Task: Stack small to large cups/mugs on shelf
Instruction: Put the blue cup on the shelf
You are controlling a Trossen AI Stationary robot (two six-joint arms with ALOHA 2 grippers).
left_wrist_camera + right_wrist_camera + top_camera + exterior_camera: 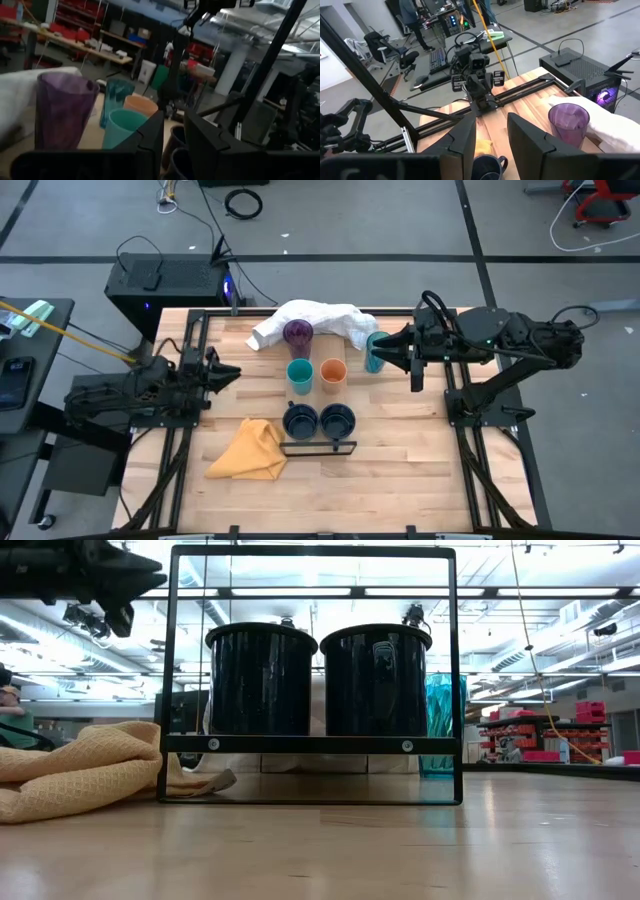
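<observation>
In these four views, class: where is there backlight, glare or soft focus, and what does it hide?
Low view: bright ceiling lights behind leave the two navy mugs near-silhouettes. Left wrist view: soft overall; purple tumbler and short teal cup have smeared edges. High view: even light, faint shadows on the tabletop. Right wrist view: sharper, little glare.

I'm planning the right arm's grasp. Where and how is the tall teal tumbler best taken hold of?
Probably by its upper wall, just below the rim, coming from the right gripper side. The teal tumbler stands upright with no handle, so a side pinch across its body suits it. The white cloth lies close on its far-left side, and the orange cup is nearby, so the right flank looks freest.
</observation>
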